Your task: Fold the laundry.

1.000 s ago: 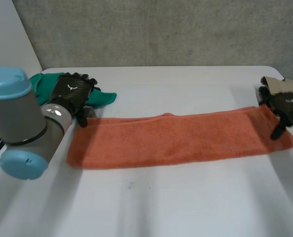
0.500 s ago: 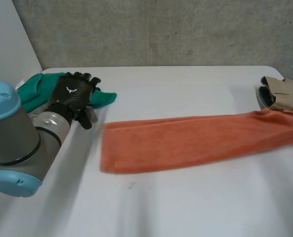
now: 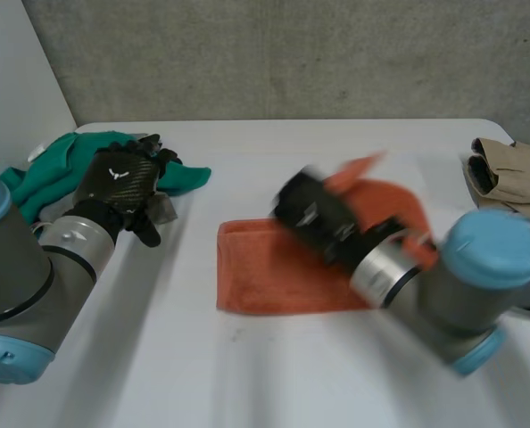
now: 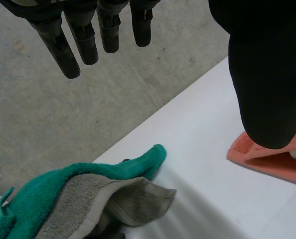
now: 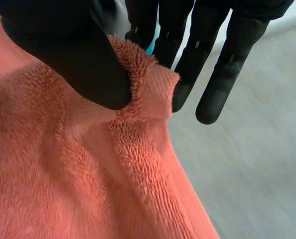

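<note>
Mid-frame, the right hand (image 3: 320,217) pinches a corner of the orange towel (image 3: 260,267), whose flat end lies leftward; the left hand (image 3: 122,178) hangs open, upper left.

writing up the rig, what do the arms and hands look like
The left arm and right arm are grey cylinders with round light-blue caps. The left hand and right hand are black, with blunt segmented fingers; the left's back bears a small white mark.
</note>
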Robot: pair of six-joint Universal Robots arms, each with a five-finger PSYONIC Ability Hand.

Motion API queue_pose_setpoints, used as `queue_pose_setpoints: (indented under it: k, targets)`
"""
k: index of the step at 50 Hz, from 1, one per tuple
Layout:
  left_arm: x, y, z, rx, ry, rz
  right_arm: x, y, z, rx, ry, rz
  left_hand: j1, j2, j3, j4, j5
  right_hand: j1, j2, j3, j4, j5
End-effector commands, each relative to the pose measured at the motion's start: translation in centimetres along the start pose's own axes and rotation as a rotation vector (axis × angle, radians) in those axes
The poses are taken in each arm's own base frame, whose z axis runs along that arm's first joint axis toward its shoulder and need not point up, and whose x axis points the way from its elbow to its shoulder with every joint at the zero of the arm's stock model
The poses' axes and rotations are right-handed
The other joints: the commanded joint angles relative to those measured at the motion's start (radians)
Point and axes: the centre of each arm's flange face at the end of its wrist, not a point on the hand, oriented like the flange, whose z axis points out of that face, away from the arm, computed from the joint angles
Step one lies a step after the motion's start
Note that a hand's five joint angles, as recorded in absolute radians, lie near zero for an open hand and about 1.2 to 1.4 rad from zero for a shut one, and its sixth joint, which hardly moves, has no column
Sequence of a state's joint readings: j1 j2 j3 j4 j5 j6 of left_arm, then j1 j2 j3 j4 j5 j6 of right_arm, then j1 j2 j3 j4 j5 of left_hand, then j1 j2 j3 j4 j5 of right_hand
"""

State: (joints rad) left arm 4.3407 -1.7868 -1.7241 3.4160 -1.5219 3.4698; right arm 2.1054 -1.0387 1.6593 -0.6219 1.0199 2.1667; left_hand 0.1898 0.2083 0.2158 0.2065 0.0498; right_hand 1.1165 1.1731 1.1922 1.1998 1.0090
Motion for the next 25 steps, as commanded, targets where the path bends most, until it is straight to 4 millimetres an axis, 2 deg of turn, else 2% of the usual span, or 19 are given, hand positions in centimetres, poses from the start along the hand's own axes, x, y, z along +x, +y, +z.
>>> queue_pose_setpoints:
  k: [1,2,3,6,7,9,10,13,14,18,21,25]
  targets:
    - [1.0,0.6,0.0,-0.016,0.026,0.001,-5.7,-1.0,0.5,-0.056,-0.125,-0.047,-0.015,-0.034,-0.041,-0.032,-0.05,0.006,-0.05,-0.07,-0.077,-0.061]
    - [1.2,0.5,0.0,-0.012,0.031,0.002,-5.4,-0.9,0.5,-0.086,-0.112,-0.045,-0.015,-0.034,-0.041,-0.032,-0.05,-0.345,-0.402,-0.421,-0.429,-0.412]
    - [1.3,0.5,0.0,-0.014,0.037,0.002,-4.3,-0.7,0.5,-0.151,-0.065,-0.019,-0.015,-0.034,-0.041,-0.032,-0.05,-0.942,-0.999,-1.018,-1.025,-1.009]
    - [1.7,0.2,0.0,0.0,0.048,0.004,-2.5,-0.4,0.5,-0.207,0.012,0.088,-0.015,-0.034,-0.041,-0.032,-0.05,-0.942,-0.999,-1.018,-1.025,-1.009]
    - [1.8,0.0,0.0,0.006,0.051,0.004,-0.9,-0.9,0.2,-0.193,0.053,0.197,-0.015,-0.034,-0.041,-0.032,-0.05,-0.942,-0.999,-1.018,-1.025,-1.009]
    - [1.9,-0.3,0.1,0.019,0.051,0.005,1.1,-1.4,-0.3,-0.173,0.099,0.331,-0.015,-0.034,-0.041,-0.032,-0.05,-0.942,-0.999,-1.018,-1.025,-1.009]
    - [2.1,-0.7,0.1,0.032,0.057,0.007,2.9,-1.7,-1.0,-0.157,0.136,0.439,-0.015,-0.034,-0.041,-0.032,-0.05,-0.942,-0.999,-1.018,-1.025,-1.009]
    - [2.8,-1.5,0.0,0.057,0.074,0.007,5.1,-1.2,-2.3,-0.158,0.186,0.594,-0.015,-0.034,-0.041,-0.032,-0.05,-0.942,-0.999,-1.018,-1.025,-1.009]
    - [3.0,-1.7,0.0,0.063,0.078,0.008,5.6,-0.4,-3.0,-0.181,0.205,0.681,-0.015,-0.034,-0.041,-0.032,-0.05,-0.942,-0.999,-1.018,-1.025,-1.009]
    - [4.6,-2.2,-0.6,0.082,0.125,0.009,6.2,2.3,-5.2,-0.31,0.23,0.778,-0.015,-0.034,-0.041,-0.032,-0.05,-0.942,-0.999,-1.018,-1.025,-1.009]
    - [6.2,-2.2,-0.9,0.087,0.167,0.017,6.0,4.3,-6.5,-0.419,0.227,0.799,-0.015,-0.034,-0.041,-0.032,-0.05,-0.942,-0.999,-1.018,-1.025,-1.009]
    - [7.4,-2.1,-0.9,0.081,0.192,0.022,5.1,8.5,-9.1,-0.634,0.201,0.797,-0.015,-0.034,-0.041,-0.032,-0.05,-0.942,-0.999,-1.018,-1.025,-1.009]
